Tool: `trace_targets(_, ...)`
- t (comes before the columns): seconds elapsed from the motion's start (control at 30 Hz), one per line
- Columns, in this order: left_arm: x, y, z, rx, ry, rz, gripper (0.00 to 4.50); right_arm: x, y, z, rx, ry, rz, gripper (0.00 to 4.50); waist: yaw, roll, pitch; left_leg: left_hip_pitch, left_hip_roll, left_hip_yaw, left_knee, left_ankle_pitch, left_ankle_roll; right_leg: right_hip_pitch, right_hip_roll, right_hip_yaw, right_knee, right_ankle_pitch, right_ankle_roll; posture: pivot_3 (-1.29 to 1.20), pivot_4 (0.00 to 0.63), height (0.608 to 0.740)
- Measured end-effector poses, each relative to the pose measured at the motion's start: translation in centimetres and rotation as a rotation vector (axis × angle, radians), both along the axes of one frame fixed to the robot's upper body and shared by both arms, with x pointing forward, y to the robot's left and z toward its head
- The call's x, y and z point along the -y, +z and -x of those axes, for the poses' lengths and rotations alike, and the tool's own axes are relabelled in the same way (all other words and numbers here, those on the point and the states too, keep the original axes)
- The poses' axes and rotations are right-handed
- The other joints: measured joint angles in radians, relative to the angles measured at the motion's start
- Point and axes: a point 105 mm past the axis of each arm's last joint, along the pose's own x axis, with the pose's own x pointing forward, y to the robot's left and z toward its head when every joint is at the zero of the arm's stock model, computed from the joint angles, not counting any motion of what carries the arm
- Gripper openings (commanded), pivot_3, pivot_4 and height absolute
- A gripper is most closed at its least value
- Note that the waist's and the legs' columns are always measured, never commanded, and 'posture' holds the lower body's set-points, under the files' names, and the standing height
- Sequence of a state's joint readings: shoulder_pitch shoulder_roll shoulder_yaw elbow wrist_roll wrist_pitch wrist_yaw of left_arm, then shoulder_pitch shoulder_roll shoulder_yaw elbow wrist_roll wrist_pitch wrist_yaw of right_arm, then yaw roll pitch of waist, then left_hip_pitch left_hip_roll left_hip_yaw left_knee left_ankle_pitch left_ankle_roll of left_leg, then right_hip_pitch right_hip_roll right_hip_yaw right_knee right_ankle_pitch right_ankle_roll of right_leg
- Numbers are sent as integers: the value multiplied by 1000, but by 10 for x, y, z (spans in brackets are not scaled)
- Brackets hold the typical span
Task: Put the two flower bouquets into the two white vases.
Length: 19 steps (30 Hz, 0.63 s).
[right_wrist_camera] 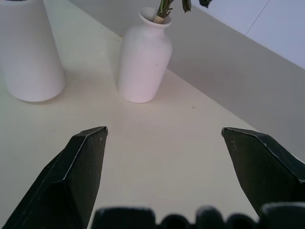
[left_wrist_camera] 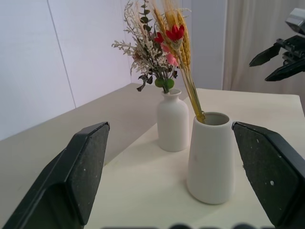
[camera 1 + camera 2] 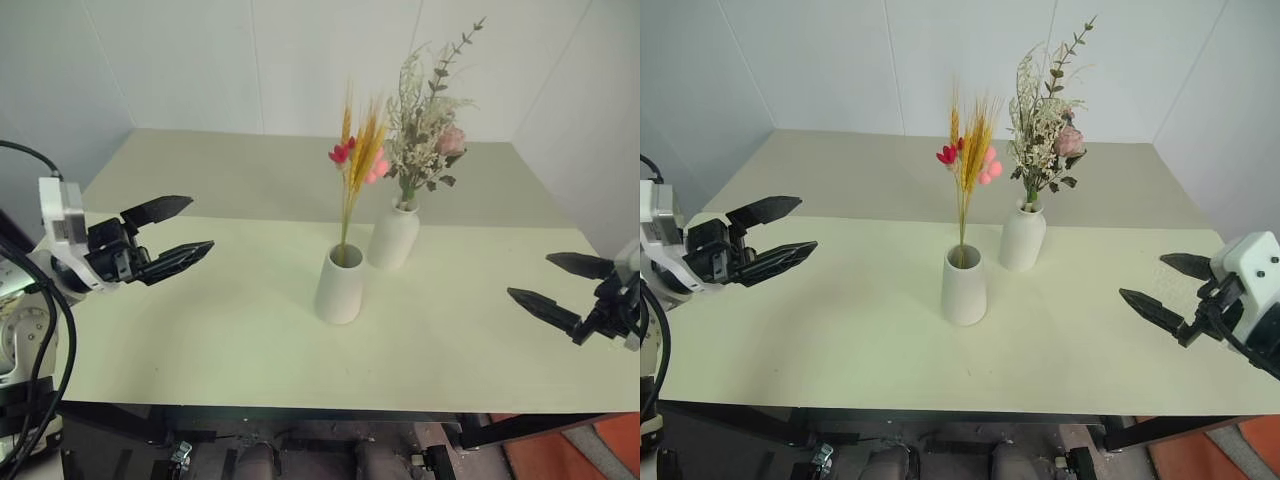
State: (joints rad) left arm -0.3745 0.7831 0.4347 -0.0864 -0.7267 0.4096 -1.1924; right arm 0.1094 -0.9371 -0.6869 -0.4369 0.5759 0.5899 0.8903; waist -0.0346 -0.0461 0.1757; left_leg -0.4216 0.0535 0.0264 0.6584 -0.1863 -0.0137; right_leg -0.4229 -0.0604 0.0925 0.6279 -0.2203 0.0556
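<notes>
Both black two-fingered grippers, left [image 3: 172, 231] and right [image 3: 558, 283], hang spread and empty either side of the table, since the slim straw-and-wheat bunch [image 3: 358, 160] already stands in the wide-mouthed matte white vase [image 3: 340, 285] and the bushy pink-rose bouquet [image 3: 428, 130] in the narrow-necked white bottle vase [image 3: 392, 237] (job looks finished).

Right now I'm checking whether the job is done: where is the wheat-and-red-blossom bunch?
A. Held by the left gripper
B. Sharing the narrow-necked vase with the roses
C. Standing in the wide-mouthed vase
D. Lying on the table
C: the wheat bunch rises from the wide-mouthed vase, beside the rose bouquet in the narrow-necked vase.

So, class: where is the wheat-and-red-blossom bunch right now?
In the left eye view, the slim bunch stands in the wide-mouthed vase mid-table, just in front and left of the bottle vase.
</notes>
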Motion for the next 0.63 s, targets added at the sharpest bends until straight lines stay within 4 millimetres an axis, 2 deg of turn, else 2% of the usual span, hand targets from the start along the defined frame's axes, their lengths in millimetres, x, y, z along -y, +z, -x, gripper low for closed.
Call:
trace_targets(0.17,10,8,-12,16,5,8,4482,-1,-3,-1,-36,21,-83,4500,1,0,0,1,0,0,0,0,0,0,0,0,0,0,0,0,150,740)
trace_targets(0.3,19,1,-13,-13,-40,-32,4482,-11,-11,3,-41,29,-86,4500,-3,0,0,0,0,0,-1,0,0,-1,1,1,0,0,0,0,150,740)
trace_targets(0.47,14,5,-14,-12,-33,-68,4482,-15,-22,9,-56,24,-88,4500,-6,0,0,0,0,0,0,0,0,-1,0,1,0,0,0,0,150,740)
trace_targets(0.63,7,10,-13,-8,-8,-108,4482,-19,-24,-3,-29,24,-55,4500,-10,0,0,1,0,0,-1,0,0,-1,0,1,1,0,0,0,150,740)
